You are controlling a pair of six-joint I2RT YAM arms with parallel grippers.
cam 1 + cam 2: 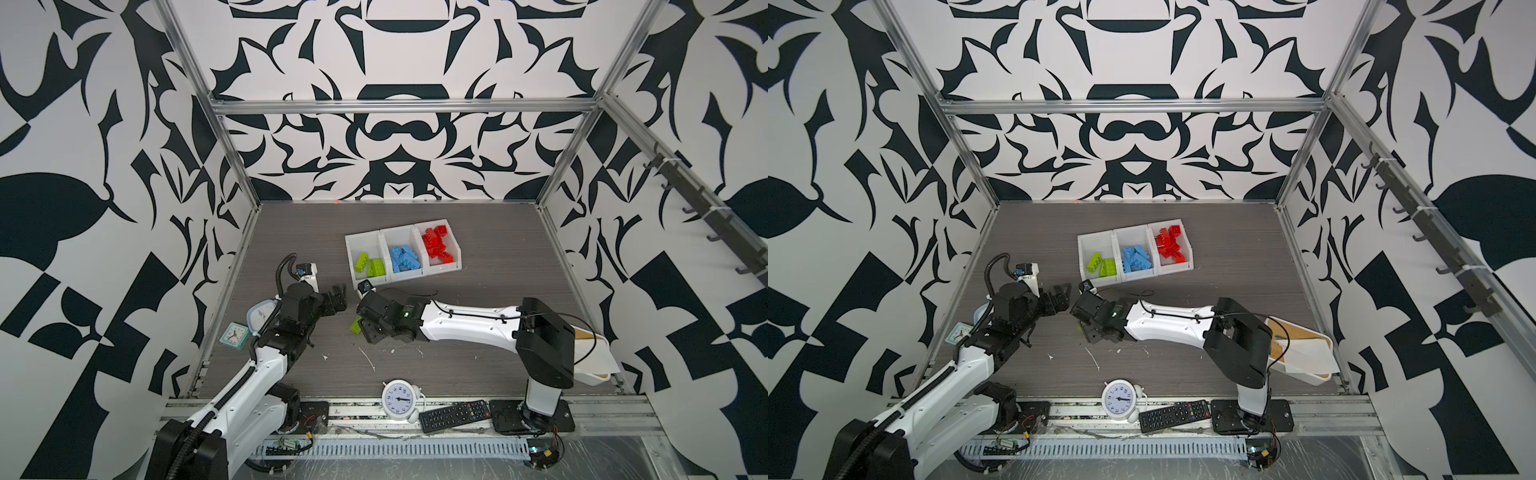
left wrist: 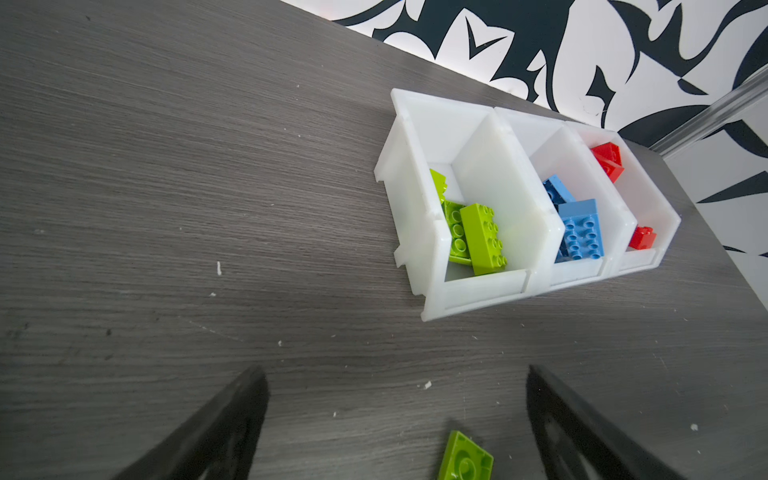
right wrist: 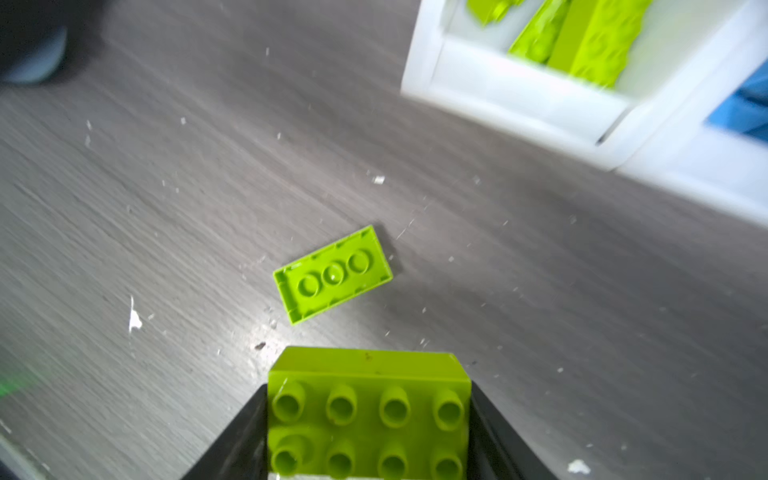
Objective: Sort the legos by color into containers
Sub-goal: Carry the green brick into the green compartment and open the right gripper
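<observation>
Pinching a lime brick [image 3: 368,415] at lower centre, right gripper [image 3: 368,392]; flipped green brick [image 3: 332,275] lies mid-frame; left gripper [image 2: 397,374] spread wide.

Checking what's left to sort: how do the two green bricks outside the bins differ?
The held green brick is clamped in the right gripper; the loose green brick lies free on the table. The held brick shows its studs to the right wrist camera; the loose brick lies hollow side up. Both are lime green rectangles, and neither is in the bins.
</observation>
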